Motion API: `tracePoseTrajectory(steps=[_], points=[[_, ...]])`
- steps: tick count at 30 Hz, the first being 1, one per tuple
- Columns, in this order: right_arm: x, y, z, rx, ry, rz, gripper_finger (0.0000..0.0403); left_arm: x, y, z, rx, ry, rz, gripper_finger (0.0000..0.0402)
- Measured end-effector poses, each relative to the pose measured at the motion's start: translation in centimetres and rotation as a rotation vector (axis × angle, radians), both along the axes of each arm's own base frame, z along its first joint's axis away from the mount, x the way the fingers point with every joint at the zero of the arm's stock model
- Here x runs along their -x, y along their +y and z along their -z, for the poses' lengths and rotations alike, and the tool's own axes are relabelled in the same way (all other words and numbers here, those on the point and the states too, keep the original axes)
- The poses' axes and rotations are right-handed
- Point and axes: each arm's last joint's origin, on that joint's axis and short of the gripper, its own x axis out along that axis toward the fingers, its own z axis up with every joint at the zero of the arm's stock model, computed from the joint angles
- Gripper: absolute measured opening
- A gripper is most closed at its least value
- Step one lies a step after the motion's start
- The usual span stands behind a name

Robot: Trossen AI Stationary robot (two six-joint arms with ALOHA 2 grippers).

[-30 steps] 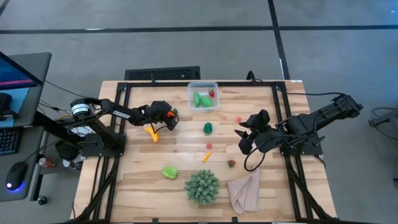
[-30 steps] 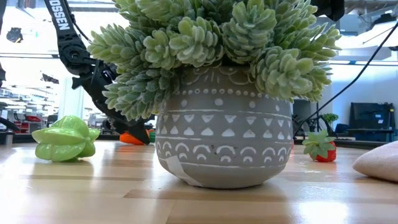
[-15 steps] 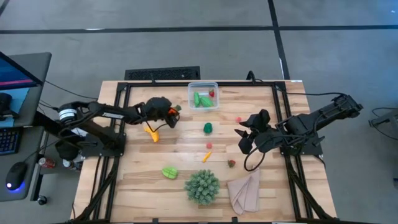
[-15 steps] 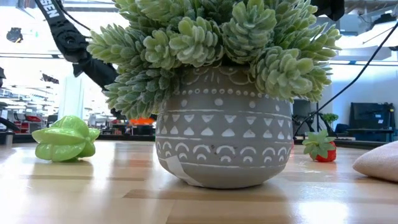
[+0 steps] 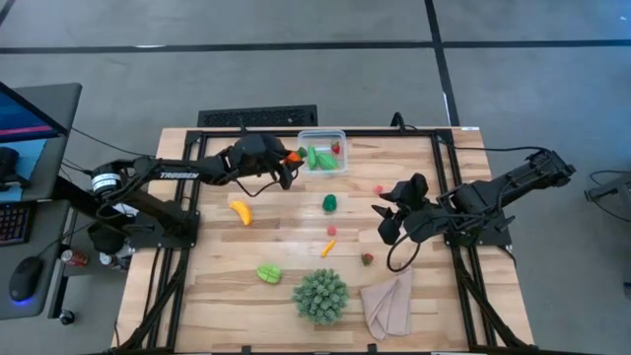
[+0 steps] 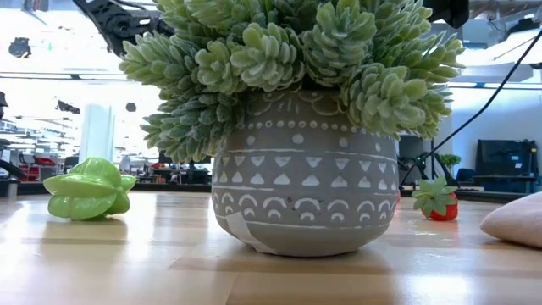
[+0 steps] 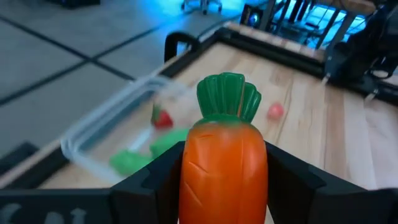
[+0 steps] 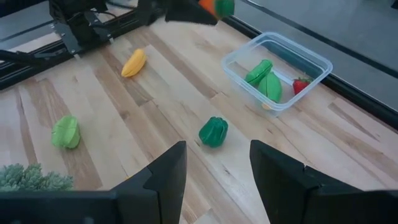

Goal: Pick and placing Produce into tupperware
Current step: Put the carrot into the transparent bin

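While the carrot point(image 7: 224, 155) sits pinched between the fingers of my left gripper point(image 5: 288, 163), raised off the table just beside the near-left edge of the container point(image 5: 322, 151), I judge the step in hand to be the drop. The container holds green pieces point(image 8: 265, 79) and a strawberry point(image 8: 301, 84), so I want to bring the carrot over the free part of the box, lower it past the rim, then open. Letting go too soon could bounce it off the wall. My right gripper point(image 8: 214, 174) waits well apart over the table's right side, its fingers spread with nothing between them. A banana point(image 5: 241, 211), a green pepper point(image 5: 329, 202) and a star fruit point(image 6: 87, 189) lie on the boards.
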Motion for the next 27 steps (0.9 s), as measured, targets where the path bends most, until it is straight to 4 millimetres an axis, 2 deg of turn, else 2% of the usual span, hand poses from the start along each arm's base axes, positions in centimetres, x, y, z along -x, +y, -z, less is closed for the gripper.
tracePoseTrajectory(steps=[8, 15, 20, 27], points=[[0.0, 0.0, 0.0, 0.0, 0.0, 0.0, 0.0169, -0.6, 1.5, -2.9, -0.074, -0.05, -0.049, 0.0174], [0.0, 0.0, 0.0, 0.0, 0.0, 0.0, 0.0169, -0.4, 2.7, -4.3, -0.094, -0.089, -0.09, 0.0174], [0.0, 0.0, 0.0, -0.001, -0.001, 0.001, 0.0169, -1.1, 3.8, -3.6, -0.065, -0.081, -0.113, 0.0174], [0.0, 0.0, 0.0, -0.002, -0.002, 0.002, 0.0169, -3.9, 5.6, -1.6, 0.004, -0.039, -0.11, 0.0174]])
